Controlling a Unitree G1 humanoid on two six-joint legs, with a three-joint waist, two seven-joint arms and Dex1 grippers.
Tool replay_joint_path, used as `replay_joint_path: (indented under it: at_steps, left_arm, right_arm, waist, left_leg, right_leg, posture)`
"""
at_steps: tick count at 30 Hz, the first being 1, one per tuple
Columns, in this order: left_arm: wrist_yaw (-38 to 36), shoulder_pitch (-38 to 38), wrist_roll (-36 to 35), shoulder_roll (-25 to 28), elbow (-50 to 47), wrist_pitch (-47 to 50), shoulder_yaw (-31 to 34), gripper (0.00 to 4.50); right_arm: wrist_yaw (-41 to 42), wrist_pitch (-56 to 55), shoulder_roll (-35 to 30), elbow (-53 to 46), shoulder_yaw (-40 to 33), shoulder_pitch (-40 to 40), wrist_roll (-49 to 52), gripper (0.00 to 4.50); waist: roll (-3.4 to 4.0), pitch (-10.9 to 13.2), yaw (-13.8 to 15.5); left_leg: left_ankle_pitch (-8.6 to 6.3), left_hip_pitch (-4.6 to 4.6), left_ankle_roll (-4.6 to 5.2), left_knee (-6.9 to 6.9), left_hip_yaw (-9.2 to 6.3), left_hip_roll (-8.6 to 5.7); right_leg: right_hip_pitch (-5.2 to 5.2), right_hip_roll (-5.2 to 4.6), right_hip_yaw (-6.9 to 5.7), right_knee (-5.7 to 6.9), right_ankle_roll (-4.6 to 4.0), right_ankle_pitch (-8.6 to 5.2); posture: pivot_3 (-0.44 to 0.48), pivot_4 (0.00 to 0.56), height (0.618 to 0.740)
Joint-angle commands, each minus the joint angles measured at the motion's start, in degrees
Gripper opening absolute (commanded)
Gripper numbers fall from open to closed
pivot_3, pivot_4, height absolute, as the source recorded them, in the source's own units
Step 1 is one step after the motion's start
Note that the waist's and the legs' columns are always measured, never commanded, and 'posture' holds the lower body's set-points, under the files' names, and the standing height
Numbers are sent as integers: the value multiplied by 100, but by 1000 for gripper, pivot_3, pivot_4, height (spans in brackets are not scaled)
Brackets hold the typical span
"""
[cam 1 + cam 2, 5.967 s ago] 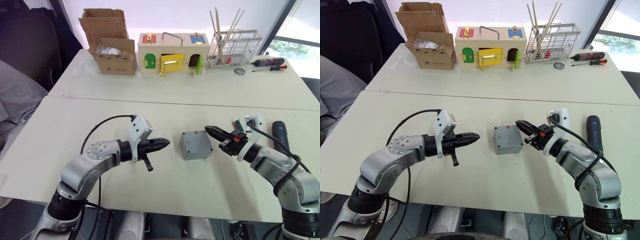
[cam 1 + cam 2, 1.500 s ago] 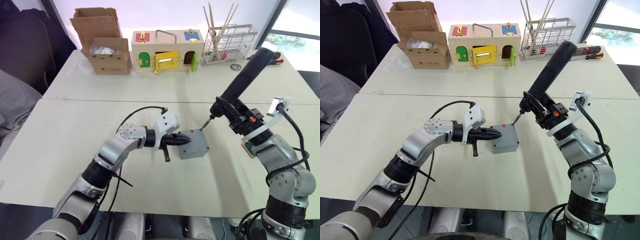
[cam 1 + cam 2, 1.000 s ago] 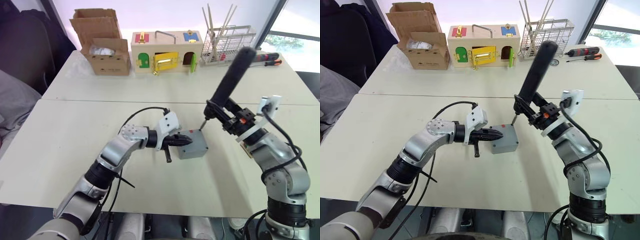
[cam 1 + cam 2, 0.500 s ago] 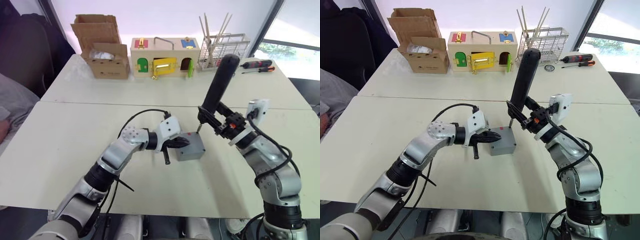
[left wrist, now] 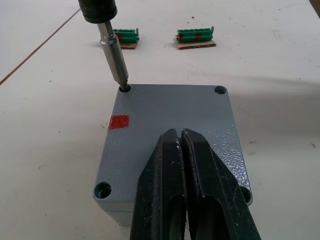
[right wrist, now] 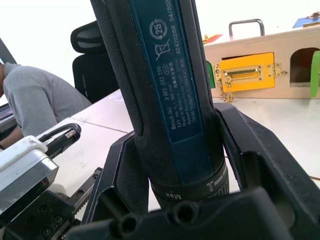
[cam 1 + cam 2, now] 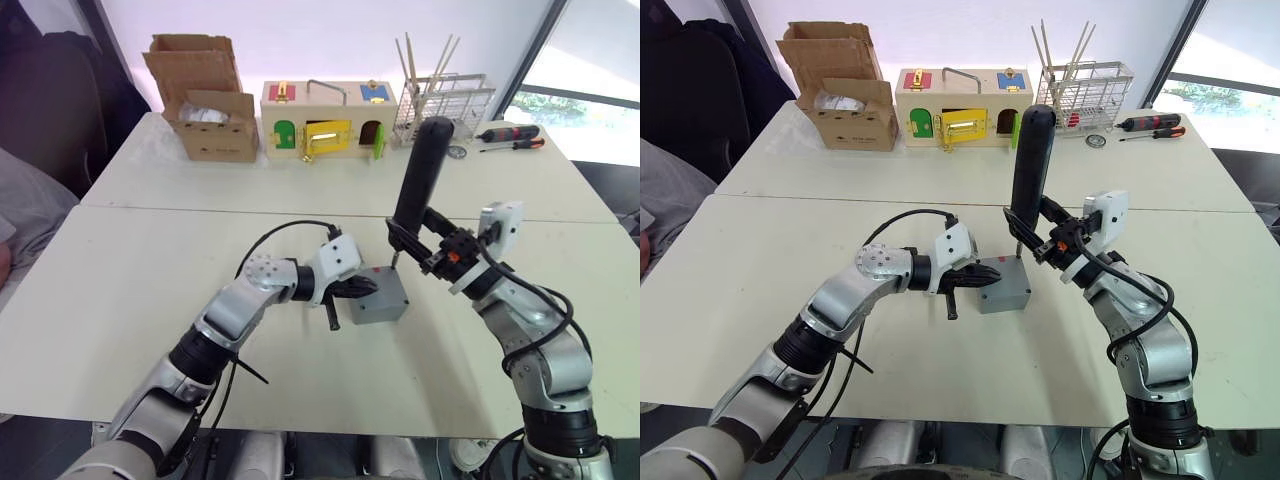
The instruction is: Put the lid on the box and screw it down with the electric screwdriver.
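Observation:
The grey box point(image 7: 378, 299) sits at mid-table with the lid point(image 5: 170, 112) on top; a small red mark shows on the lid. My left gripper point(image 5: 180, 134) is shut, and its tips rest on the lid's top from the left side. The dark blue-black electric screwdriver point(image 7: 417, 170) stands almost upright, with my right gripper point(image 7: 432, 246) shut on its lower body. Its metal bit point(image 5: 116, 57) sits in a screw hole in one corner of the lid. The right wrist view shows the tool's labelled barrel point(image 6: 165, 90) between the fingers point(image 6: 125, 170).
At the back of the far table stand a cardboard box point(image 7: 210, 100), a wooden box with coloured doors point(image 7: 325, 120) and a wire rack point(image 7: 440, 98). Two hand screwdrivers point(image 7: 510, 135) lie beside the rack. Two green connectors point(image 5: 195, 36) lie just beyond the grey box. A person sits at the left point(image 6: 30, 100).
The right gripper has lifted the electric screwdriver off the table, swung it upright and set its bit on a lid corner. The left gripper has moved onto the lid. The camera shifted.

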Motion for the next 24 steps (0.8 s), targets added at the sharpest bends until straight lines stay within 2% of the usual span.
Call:
replay_joint_path:
  at_steps: [1, 24]
  left_arm:
    - [30, 159, 173, 79, 222, 229, -115, 99]
    - [70, 225, 221, 72, 190, 221, -150, 99]
  right_arm:
    - [207, 253, 58, 454, 437, 423, -45, 1833]
    - [185, 20, 222, 1047, 427, 510, -183, 1833]
  waist:
    - [-7, -9, 0]
    - [-7, -119, -3]
  left_leg:
    - [-2, 1, -2, 0, 0, 2]
    - [-34, 29, -29, -16, -2, 39]
  right_leg:
    - [0, 0, 0, 0, -2, -1]
    - [3, 7, 1, -27, -41, -23]
  posture:
    - [0, 150, 729]
    - [0, 150, 729]
